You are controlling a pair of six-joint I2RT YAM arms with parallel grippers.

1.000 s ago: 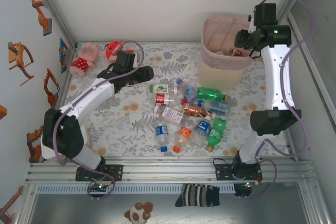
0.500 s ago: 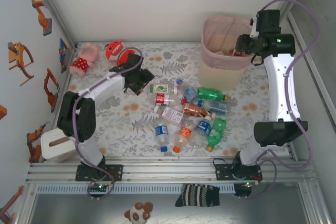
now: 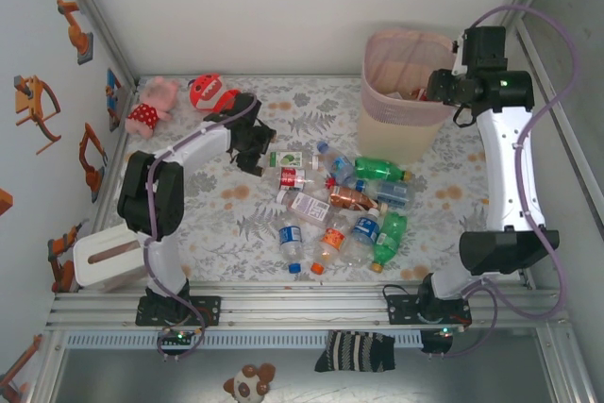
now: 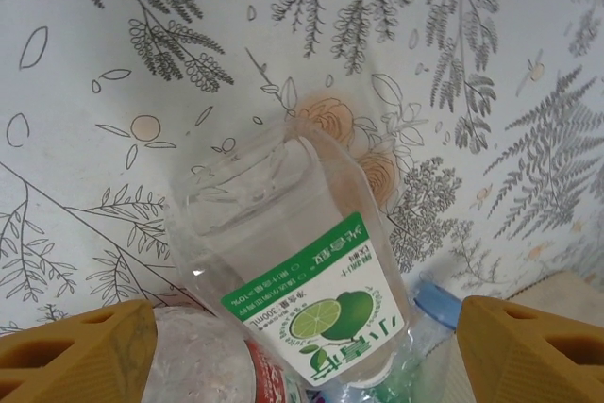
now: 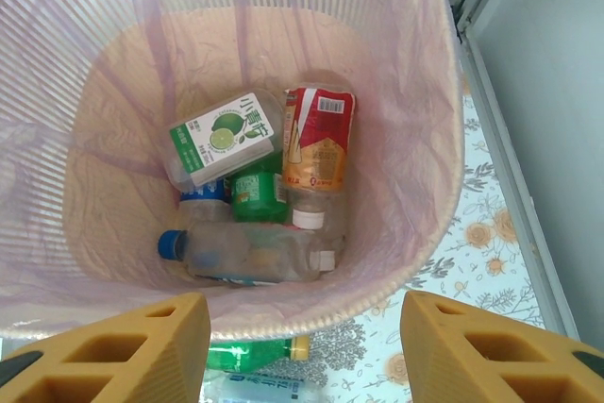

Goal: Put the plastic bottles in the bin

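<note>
- Top external view: on the floral desk (image 3: 236, 205), a loose heap of plastic bottles (image 3: 340, 209), clear and green, with blue, red, orange and white labels, all lying down.
- Just beside the heap's far-right edge: the bin (image 3: 396, 129), upright, pink perforated top over a cream body.
- Left pincer (image 3: 250, 146) low over the desk at the heap's far-left edge, just beside a lime-label bottle (image 3: 286, 159).
- Right pincer (image 3: 436, 90) held above the bin's right rim, aimed into it.
- In the far-left corner, well apart from the bottles: a pink plush toy (image 3: 151, 106) and a red plush toy (image 3: 209, 92), side by side.
- Left wrist view: left pincer (image 4: 304, 327) spread wide, gripping nothing, its orange fingers (image 4: 75, 356) at the two lower corners.
- Between them on the desk: the lime-label bottle (image 4: 311, 309), clear and flattened, not pinched.
- Close by the left finger, a red-label bottle (image 4: 236, 365); near the right one, a blue cap (image 4: 434, 301).
- Right wrist view: right pincer (image 5: 304, 318) partly open and empty, right over the bin's mouth (image 5: 415, 92).
- At the bin's bottom, piled together: a second lime-label bottle (image 5: 222, 139), an orange-label bottle (image 5: 319, 139), a green bottle (image 5: 255, 195) and a clear blue-capped bottle (image 5: 255, 252) lying across.
- Outside, under the near rim: a yellow-capped green bottle (image 5: 255, 354) on the desk.
</note>
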